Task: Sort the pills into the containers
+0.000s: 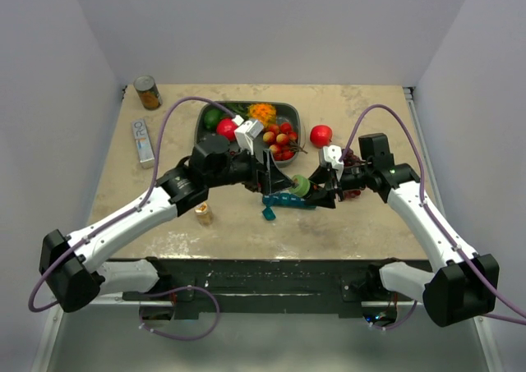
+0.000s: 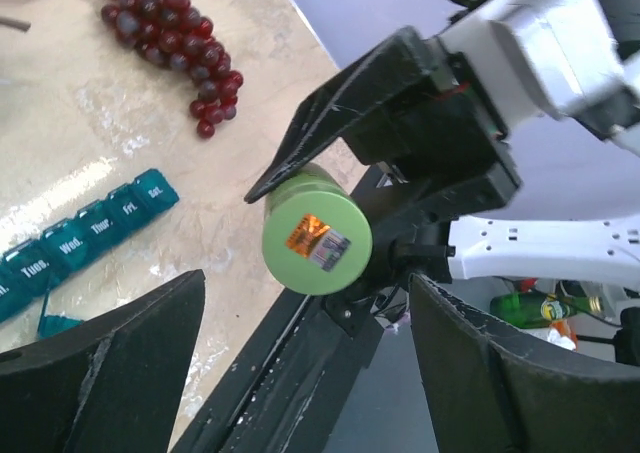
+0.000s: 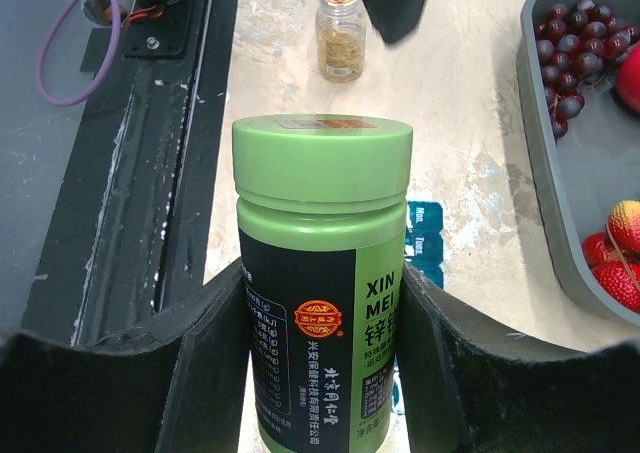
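Observation:
My right gripper [image 1: 316,190] is shut on a green pill bottle [image 1: 300,186] with a black label, held tilted above the table with its green screw cap on. In the right wrist view the bottle [image 3: 320,273] stands between my pads. My left gripper [image 1: 278,183] is open just in front of the cap [image 2: 317,235], its fingers [image 2: 110,363] apart and not touching it. The teal container strip [image 1: 288,201] with day labels lies on the table under both grippers; it also shows in the left wrist view [image 2: 90,228] and partly behind the bottle in the right wrist view [image 3: 425,243].
A small amber pill bottle [image 1: 203,214] stands near the front left. A grey fruit tray [image 1: 289,107] is behind, a red fruit [image 1: 320,134] beside it. Grapes [image 2: 170,43] lie by the right arm. A tin can [image 1: 148,93] and a white box [image 1: 144,142] are far left.

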`<move>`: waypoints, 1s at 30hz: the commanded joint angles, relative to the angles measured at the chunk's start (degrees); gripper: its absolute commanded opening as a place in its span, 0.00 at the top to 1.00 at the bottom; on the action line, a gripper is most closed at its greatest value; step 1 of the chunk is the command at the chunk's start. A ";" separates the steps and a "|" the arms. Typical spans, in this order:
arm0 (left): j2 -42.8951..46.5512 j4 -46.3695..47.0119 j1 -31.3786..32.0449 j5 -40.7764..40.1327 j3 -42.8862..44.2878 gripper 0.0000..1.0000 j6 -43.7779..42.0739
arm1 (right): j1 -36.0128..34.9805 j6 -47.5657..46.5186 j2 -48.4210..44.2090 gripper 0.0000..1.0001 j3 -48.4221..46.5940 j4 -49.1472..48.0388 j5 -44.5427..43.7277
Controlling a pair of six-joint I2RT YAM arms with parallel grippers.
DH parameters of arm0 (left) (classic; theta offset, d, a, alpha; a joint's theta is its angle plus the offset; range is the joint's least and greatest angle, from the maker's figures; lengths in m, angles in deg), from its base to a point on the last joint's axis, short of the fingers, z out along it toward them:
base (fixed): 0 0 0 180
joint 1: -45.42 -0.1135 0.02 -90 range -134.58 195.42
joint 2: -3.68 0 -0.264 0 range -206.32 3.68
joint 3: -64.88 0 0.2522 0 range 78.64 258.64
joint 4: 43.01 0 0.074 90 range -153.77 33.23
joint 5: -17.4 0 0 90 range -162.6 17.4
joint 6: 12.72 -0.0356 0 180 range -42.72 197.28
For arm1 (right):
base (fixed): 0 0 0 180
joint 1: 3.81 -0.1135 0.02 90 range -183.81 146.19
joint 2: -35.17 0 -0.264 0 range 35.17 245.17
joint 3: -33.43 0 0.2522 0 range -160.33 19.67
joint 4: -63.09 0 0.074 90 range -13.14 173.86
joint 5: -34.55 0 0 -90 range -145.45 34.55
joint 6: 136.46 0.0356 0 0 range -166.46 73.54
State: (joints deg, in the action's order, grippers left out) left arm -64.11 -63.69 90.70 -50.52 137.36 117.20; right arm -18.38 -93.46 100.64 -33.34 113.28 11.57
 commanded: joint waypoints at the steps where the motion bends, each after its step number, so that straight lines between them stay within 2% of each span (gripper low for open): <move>1: -3.22 0.85 1.66 -3.46 3.77 0.13 3.24 | 0.24 -0.81 -1.58 1.00 -0.78 -0.57 1.27; 12: -7.36 1.12 3.77 -2.22 6.76 0.13 1.56 | 0.15 -0.72 -1.49 1.00 -0.78 -0.65 1.27; 17: -9.29 -0.55 4.20 -3.71 8.34 0.16 0.86 | 0.24 -0.63 -1.58 1.00 -0.69 -0.74 1.18; 20: -9.82 -1.78 4.38 -4.33 9.30 0.23 0.07 | 0.15 -0.55 -1.58 1.00 -0.69 -0.74 1.26; 21: -9.91 -2.31 4.38 -4.33 9.48 0.31 -0.11 | 0.24 -0.63 -1.49 1.00 -0.69 -0.74 1.27; 23: -10.17 -2.66 4.47 -3.90 9.66 0.38 -0.55 | 0.15 -0.63 -1.49 1.00 -0.77 -0.74 1.27; 24: -10.26 -2.84 4.47 -3.55 9.75 0.49 -0.81 | 0.24 -0.63 -1.58 1.00 -0.78 -0.74 1.35; 27: -10.96 -3.62 4.47 -1.96 10.10 0.66 -1.95 | 0.24 -0.55 -1.58 1.00 -0.77 -0.74 1.35; 30: -11.92 -4.50 4.47 0.67 10.63 0.71 -4.75 | 0.15 -0.55 -1.66 1.00 -0.77 -0.74 1.44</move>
State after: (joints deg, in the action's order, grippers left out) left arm -74.73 -66.99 94.94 -53.25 145.18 116.48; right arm -18.35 -93.53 100.58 -33.34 113.37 11.11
